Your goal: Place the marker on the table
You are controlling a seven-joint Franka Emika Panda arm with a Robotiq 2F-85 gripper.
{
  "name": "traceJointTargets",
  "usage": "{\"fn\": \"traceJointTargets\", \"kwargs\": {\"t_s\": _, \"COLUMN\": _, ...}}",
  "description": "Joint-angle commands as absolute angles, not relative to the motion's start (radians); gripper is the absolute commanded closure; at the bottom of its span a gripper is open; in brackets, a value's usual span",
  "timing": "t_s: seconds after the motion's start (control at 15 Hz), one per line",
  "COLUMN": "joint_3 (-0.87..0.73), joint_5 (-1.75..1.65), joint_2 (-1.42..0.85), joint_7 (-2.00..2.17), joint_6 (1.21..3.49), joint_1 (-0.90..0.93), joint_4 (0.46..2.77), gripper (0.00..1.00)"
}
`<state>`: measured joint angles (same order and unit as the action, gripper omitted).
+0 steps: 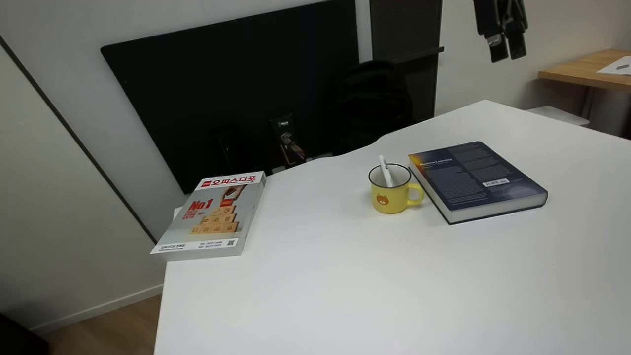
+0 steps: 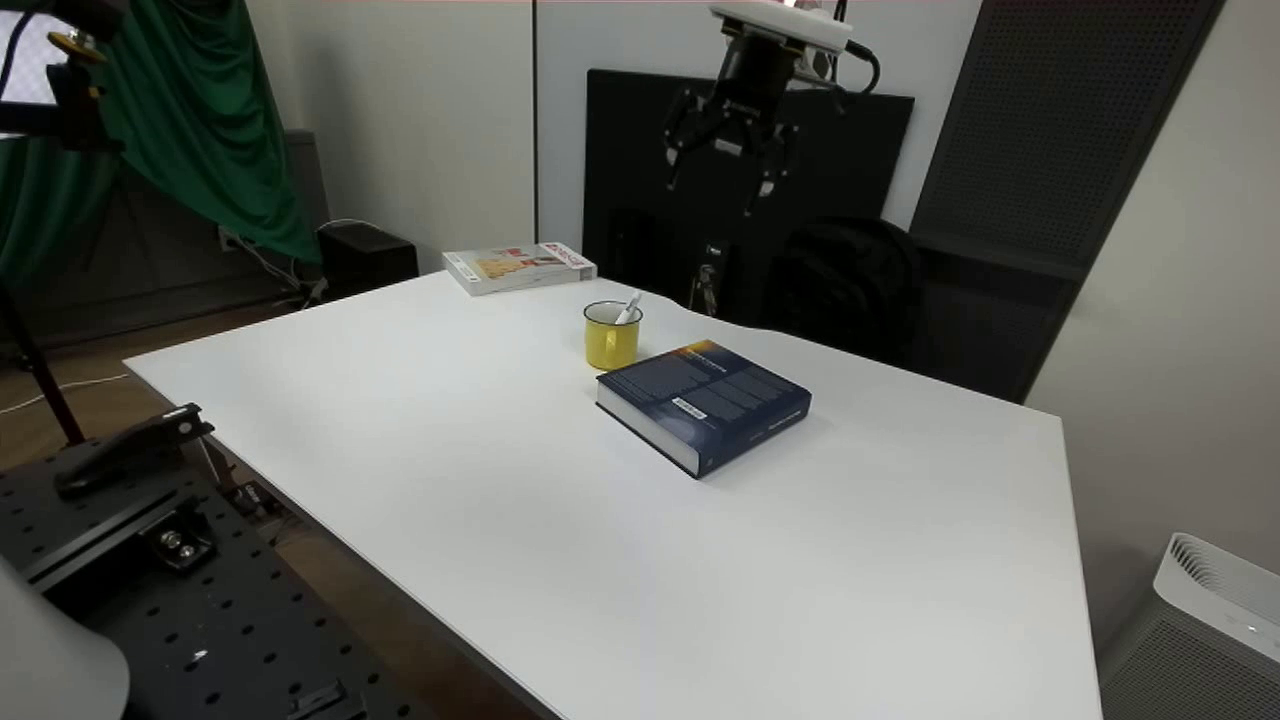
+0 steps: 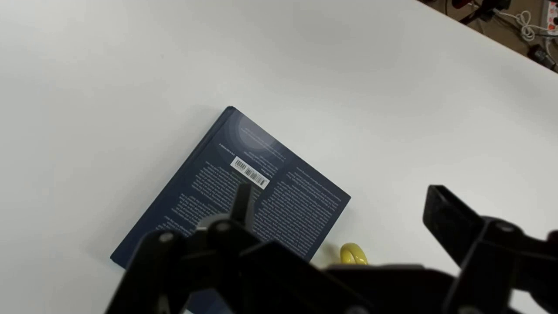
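Observation:
The white marker (image 1: 386, 171) stands tilted inside the yellow mug (image 1: 384, 197), its upper end above the rim; its lower part is hidden. The marker (image 2: 629, 308) and mug (image 2: 603, 347) also show in an exterior view. In the wrist view only the mug's handle (image 3: 353, 254) shows; the marker is hidden there. The mug stands on the white table (image 1: 315, 291). My gripper (image 2: 714, 190) is high above the table, apart from the mug. In the wrist view the gripper (image 3: 340, 198) has its fingers wide apart with nothing between them.
A dark blue book (image 1: 480, 180) lies close beside the mug on its handle side. A thick white-grey book (image 1: 212, 214) lies at a table corner. It also shows in an exterior view (image 2: 518, 268). A black panel (image 1: 236, 88) and a backpack (image 2: 850, 290) are beyond the table edge.

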<state>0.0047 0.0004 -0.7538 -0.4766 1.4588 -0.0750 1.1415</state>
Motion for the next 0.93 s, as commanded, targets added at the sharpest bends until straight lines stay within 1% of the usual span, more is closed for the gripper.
{"fn": "traceJointTargets", "kwargs": {"t_s": 0.0, "joint_3": 0.026, "joint_5": -0.007, "joint_2": -0.921, "joint_7": -0.468, "joint_6": 1.37, "joint_1": -0.089, "joint_4": 0.907, "gripper": 0.0}}
{"fn": "traceJointTargets", "kwargs": {"t_s": 0.47, "joint_3": 0.05, "joint_5": -0.01, "joint_2": -1.107, "joint_7": -0.461, "joint_6": 1.296, "joint_1": -0.053, "joint_4": 0.661, "gripper": 0.0}}
{"fn": "traceJointTargets", "kwargs": {"t_s": 0.67, "joint_3": 0.051, "joint_5": -0.024, "joint_2": -1.178, "joint_7": -0.473, "joint_6": 1.335, "joint_1": -0.024, "joint_4": 0.582, "gripper": 0.0}}
{"fn": "traceJointTargets", "kwargs": {"t_s": 0.87, "joint_3": 0.041, "joint_5": -0.02, "joint_2": -1.211, "joint_7": -0.481, "joint_6": 1.383, "joint_1": 0.008, "joint_4": 0.562, "gripper": 0.0}}
